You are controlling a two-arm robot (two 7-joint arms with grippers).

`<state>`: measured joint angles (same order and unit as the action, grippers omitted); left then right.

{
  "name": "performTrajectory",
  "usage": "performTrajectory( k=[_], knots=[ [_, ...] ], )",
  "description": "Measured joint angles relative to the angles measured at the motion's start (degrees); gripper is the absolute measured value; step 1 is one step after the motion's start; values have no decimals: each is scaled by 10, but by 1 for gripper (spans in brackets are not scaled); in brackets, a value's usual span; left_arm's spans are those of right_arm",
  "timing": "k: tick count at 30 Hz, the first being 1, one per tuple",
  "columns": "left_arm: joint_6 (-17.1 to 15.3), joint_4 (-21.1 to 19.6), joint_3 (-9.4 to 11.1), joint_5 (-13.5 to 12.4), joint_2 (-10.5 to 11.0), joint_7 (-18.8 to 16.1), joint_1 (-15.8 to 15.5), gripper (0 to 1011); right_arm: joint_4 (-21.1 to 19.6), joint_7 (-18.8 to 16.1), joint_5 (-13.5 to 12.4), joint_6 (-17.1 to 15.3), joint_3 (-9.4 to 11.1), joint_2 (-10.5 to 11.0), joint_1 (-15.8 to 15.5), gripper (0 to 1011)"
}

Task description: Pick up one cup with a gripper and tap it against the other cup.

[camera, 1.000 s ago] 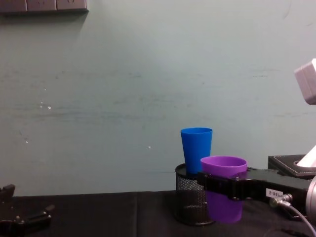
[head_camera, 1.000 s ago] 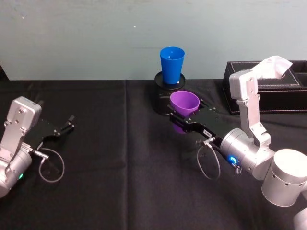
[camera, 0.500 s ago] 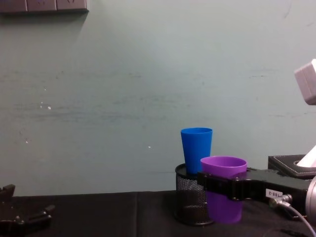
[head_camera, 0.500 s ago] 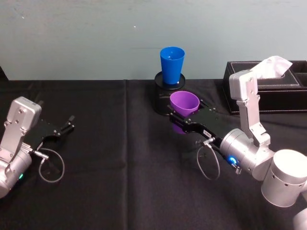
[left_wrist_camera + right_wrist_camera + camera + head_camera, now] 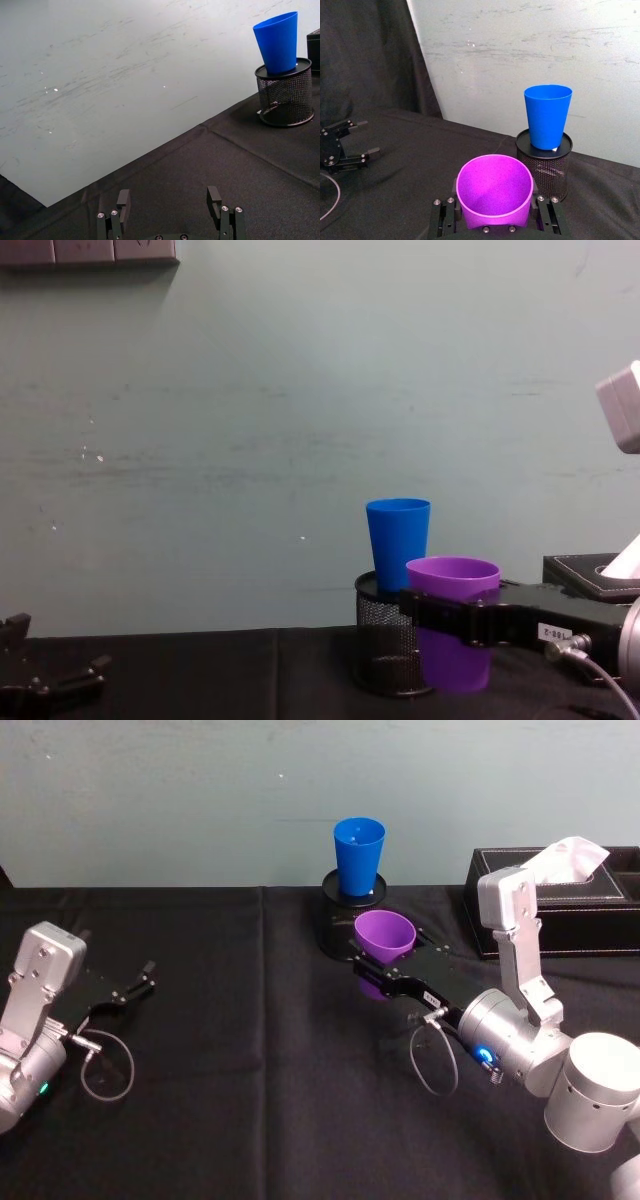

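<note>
My right gripper [image 5: 388, 952] is shut on the purple cup [image 5: 385, 933], one flat finger on each side of its wall just under the rim [image 5: 494, 192]. The cup is upright and sits just in front of the black mesh pen holder [image 5: 336, 932]. The blue cup [image 5: 359, 855] stands upright on the flat, closed top of that holder, higher than the purple cup [image 5: 453, 640] and apart from it. From the chest, the blue cup [image 5: 397, 540] rises behind the purple rim. My left gripper [image 5: 135, 982] rests open at the far left, with nothing between its fingers.
A black tissue box [image 5: 590, 910] with a white tissue stands at the back right, behind my right arm. A black cloth [image 5: 250, 1050] covers the table, and a pale wall runs right behind the holder. Loose cables hang from both wrists.
</note>
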<state>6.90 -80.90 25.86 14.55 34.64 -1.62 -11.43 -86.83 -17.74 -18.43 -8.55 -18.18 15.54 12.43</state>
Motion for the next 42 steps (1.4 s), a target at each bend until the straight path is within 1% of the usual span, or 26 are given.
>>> performTrajectory(
  k=[42],
  knots=[
    [0,0,0,0,0,0,0,1000,0,0,0,0,0,0,0,733]
  ],
)
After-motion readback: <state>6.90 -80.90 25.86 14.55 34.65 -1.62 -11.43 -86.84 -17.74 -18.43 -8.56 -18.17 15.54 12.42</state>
